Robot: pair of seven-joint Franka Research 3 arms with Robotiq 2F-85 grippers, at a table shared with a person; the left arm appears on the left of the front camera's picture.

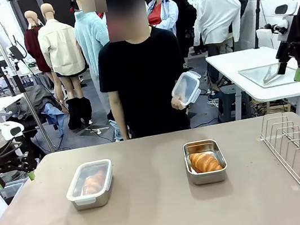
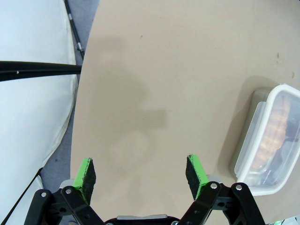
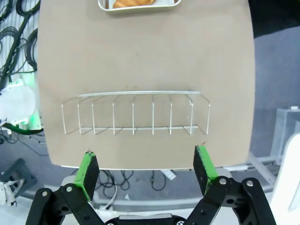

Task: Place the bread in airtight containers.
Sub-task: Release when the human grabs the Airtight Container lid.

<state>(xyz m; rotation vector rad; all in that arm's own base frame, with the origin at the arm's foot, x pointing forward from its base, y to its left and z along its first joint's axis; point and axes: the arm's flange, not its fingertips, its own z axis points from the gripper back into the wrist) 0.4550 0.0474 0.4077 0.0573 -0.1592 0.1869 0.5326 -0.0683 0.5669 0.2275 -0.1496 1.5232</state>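
Two steel airtight containers stand on the tan table. The left container [image 1: 90, 185] has its clear lid on, and a croissant [image 1: 94, 182] shows through it. It also appears at the right edge of the left wrist view as the lidded container [image 2: 271, 137]. The right container [image 1: 205, 162] is open and holds a croissant [image 1: 205, 162]; its rim [image 3: 139, 6] shows at the top of the right wrist view. A person's hand holds a clear lid [image 1: 186, 88] above the far edge. My left gripper [image 1: 15, 178] [image 2: 140, 174] is open above the table's left end. My right gripper [image 1: 292, 70] [image 3: 145, 168] is open, high at the right.
A wire rack [image 1: 298, 149] [image 3: 136, 113] stands at the table's right end, below my right gripper. The person stands at the far side, behind the containers. A white side table [image 1: 258, 72] with a tray is at the back right.
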